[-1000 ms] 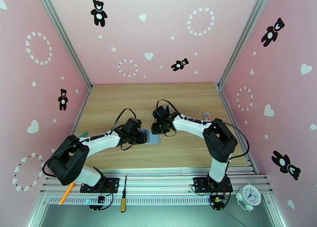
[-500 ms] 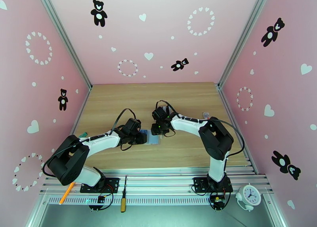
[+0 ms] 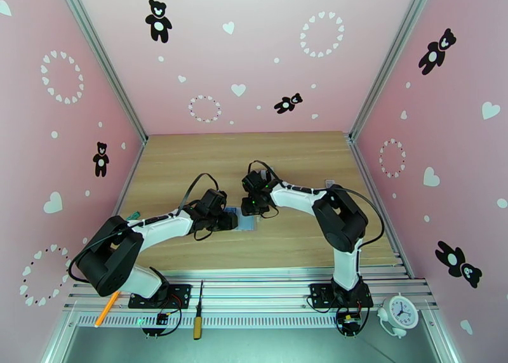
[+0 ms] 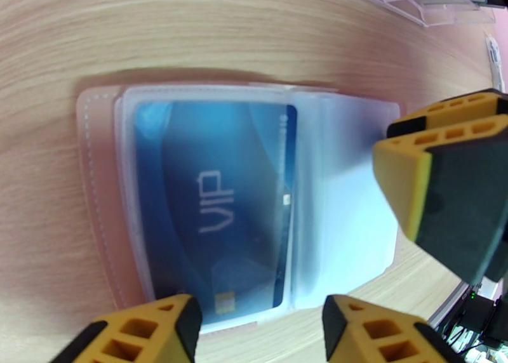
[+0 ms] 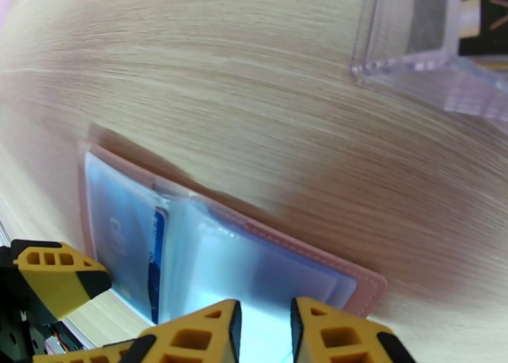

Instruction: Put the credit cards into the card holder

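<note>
One sleeved credit card [image 4: 216, 193] runs along the fold of the card holder [image 4: 95, 186]; left fingers [image 4: 146, 329] apart, right fingers [image 5: 197, 332] narrow

The bench [image 4: 190, 28] is pale wood-grain with a smooth, matt face. The card holder [image 4: 95, 186] has a tan-pink, leather-like cover, matt, with a stitched edge. Its sleeves [image 4: 343, 186] are soft clear plastic, slightly frosted and shiny. The credit card [image 4: 216, 186] inside one is glossy blue plastic. The rack [image 5: 406, 47] is hard, glass-clear plastic. The left gripper [image 4: 260, 339] and right gripper [image 5: 263, 336] have hard yellow plastic fingers with matt black faces.
</note>
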